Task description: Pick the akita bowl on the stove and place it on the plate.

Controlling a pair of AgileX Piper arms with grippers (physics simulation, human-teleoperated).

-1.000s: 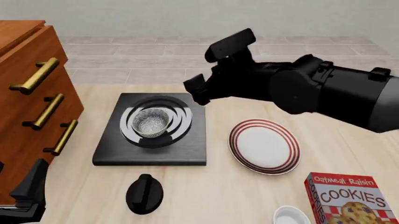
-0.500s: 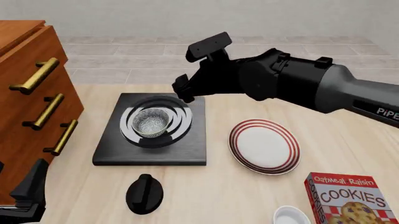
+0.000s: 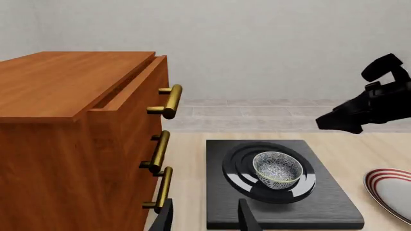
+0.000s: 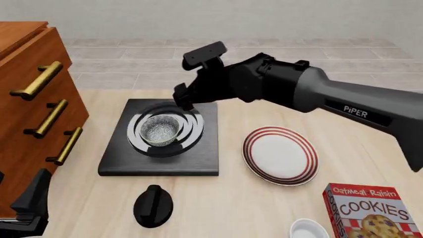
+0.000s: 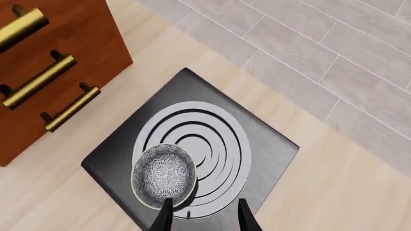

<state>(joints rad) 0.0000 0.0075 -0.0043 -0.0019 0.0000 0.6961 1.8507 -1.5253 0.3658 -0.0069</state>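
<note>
In the left wrist view, the akita bowl (image 3: 277, 169) sits on the rings of the stove (image 3: 280, 185). The wooden drawer cabinet (image 3: 83, 139) stands just beside the stove. The left gripper (image 3: 204, 216) shows two dark fingers with a gap between them, holding nothing. The edge of the plate (image 3: 387, 190) peeks in on the far side of the stove from the cabinet. The right arm's dark end hangs up above the stove.

In the front view, the akita bowl (image 4: 160, 130) sits in the stove (image 4: 161, 140) rings. The right gripper (image 4: 191, 101) hangs above the stove's back edge, not touching the bowl. The plate (image 4: 280, 154) lies just beside the stove. A black knob (image 4: 153, 205), a cookie box (image 4: 373, 209) and a white bowl (image 4: 309, 230) are nearer the camera.

In the right wrist view, the two fingers (image 5: 163, 216) are apart and empty, right by the akita bowl (image 5: 163, 175) on the stove (image 5: 192, 154).
</note>
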